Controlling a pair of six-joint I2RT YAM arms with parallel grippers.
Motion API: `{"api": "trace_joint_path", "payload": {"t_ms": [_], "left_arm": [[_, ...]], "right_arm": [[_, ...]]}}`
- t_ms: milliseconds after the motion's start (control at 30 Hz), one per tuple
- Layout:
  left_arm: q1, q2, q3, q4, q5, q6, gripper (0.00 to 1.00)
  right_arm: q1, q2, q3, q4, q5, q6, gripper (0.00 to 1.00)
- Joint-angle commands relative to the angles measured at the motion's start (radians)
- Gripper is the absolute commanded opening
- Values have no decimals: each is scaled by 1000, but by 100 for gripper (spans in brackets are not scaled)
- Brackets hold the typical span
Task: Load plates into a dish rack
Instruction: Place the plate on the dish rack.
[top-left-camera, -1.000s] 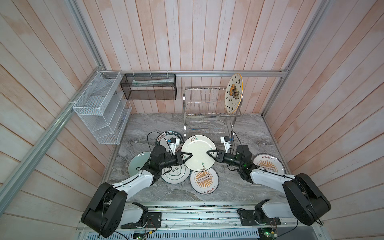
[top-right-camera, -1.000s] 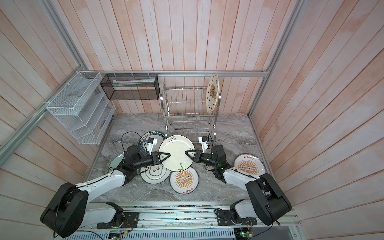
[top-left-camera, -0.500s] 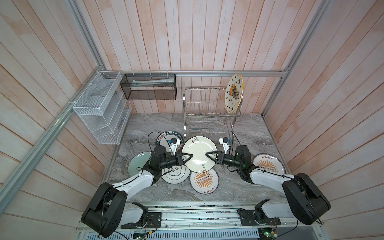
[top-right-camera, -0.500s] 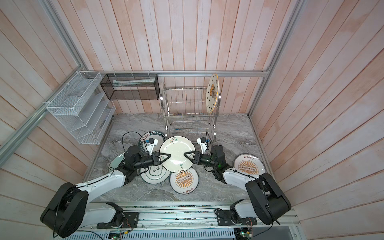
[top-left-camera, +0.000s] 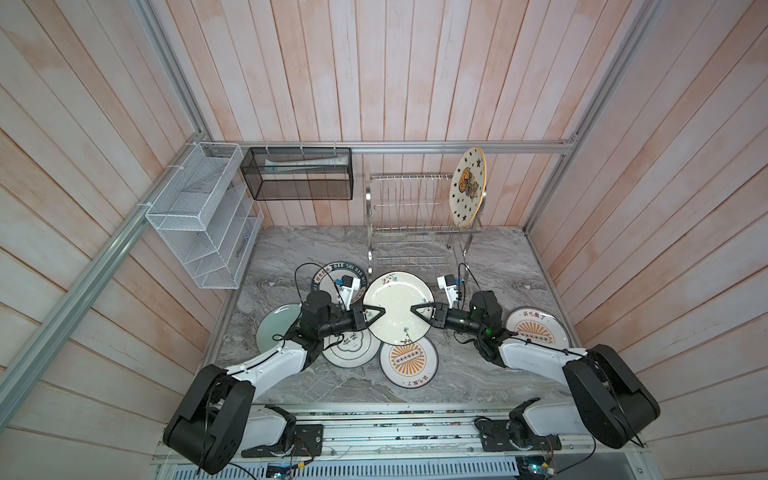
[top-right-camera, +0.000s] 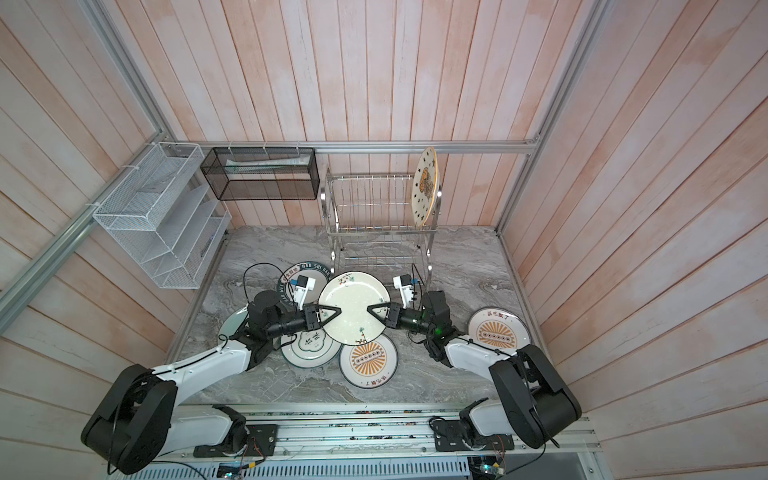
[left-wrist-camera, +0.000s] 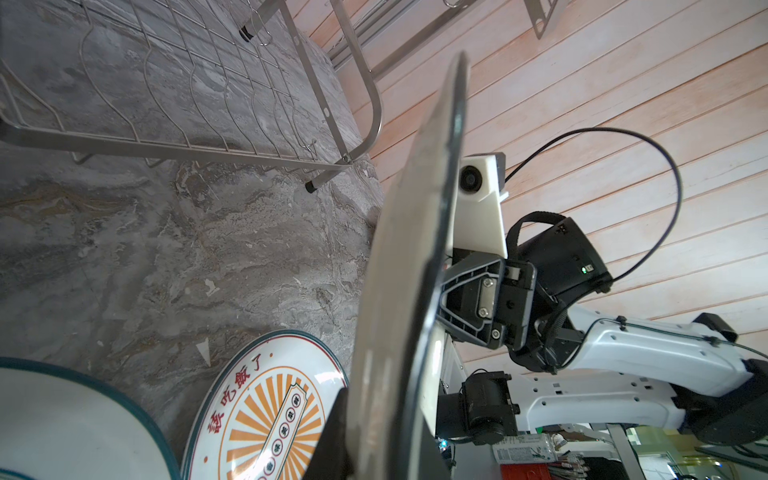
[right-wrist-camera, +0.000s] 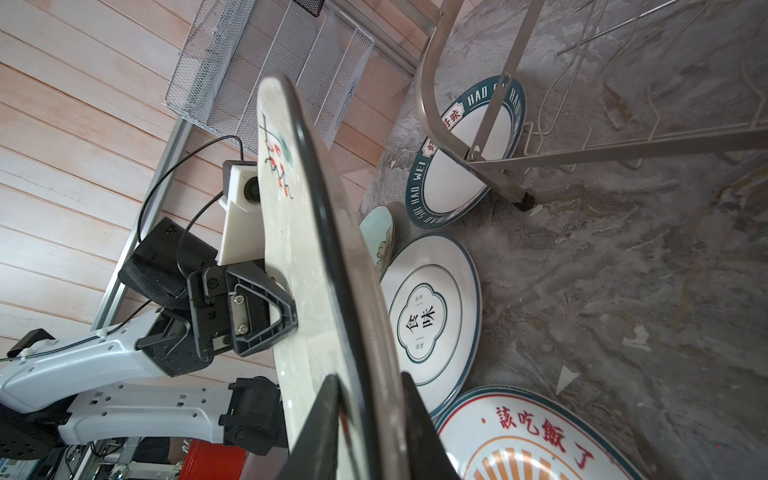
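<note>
Cream floral ceramic plate (top-left-camera: 397, 309) hangs above the grey marble tabletop (top-left-camera: 478, 374), just before the shiny steel wire dish rack (top-left-camera: 409, 208), opposite rims pinched by the left gripper (top-left-camera: 376, 312) and right gripper (top-left-camera: 417, 309). Only the black-starred gold-rimmed plate (top-left-camera: 467, 187) stands racked; five other plates (top-left-camera: 408, 361) lie flat, unloaded.

The round white ceramic plate with a dark green rim (right-wrist-camera: 453, 178) carries white capitals on that rim, "HAO SHI HAO WEI", partly hidden; a small pale panel on the rim holds red Chinese characters, the last of them 味; the round white plate with a green quatrefoil outline (right-wrist-camera: 428, 316) has 食味 in black at its centre, with tiny characters above and below too small to read; the round white plate with an orange sunburst (right-wrist-camera: 536, 440) bears red 該吃飯了 along its border, legible in both wrist views; its centre band of small characters cannot be made out.
</note>
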Motion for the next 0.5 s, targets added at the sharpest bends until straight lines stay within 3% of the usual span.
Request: {"api": "trace_joint_path", "payload": {"t_ms": [0, 133, 467], "left_arm": [[-18, 19, 14, 13, -48, 16, 30], [-19, 11, 11, 8, -51, 17, 38], [-18, -22, 8, -14, -63, 25, 45]], "right_arm": [[51, -29, 27, 55, -82, -43, 0], [50, -55, 24, 21, -37, -61, 0], [29, -163, 1, -100, 131, -99, 0]]}}
